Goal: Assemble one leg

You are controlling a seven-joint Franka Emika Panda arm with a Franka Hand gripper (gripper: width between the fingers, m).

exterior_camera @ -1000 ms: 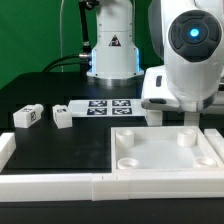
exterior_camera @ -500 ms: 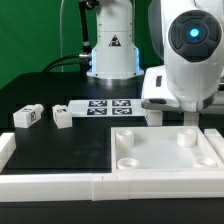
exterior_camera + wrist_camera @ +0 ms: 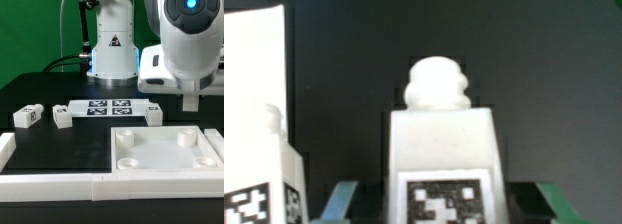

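Arm (image 3: 185, 50) has risen; three legs (image 3: 27, 116) (image 3: 62, 116) (image 3: 152, 112) on table (image 3: 60, 145).

Leg (image 3: 441, 130) between the claw (image 3: 446, 200) fingers: white plastic, matt, its rounded knob ridged. The tag on its face is printed black and white, with a flat finish.
Worktop (image 3: 60, 145) under the claw: black, matt, no glare.
Panel (image 3: 165, 160) near the claw: same white matt plastic.
Arm casing (image 3: 185, 50) above the claw: white, glossy.
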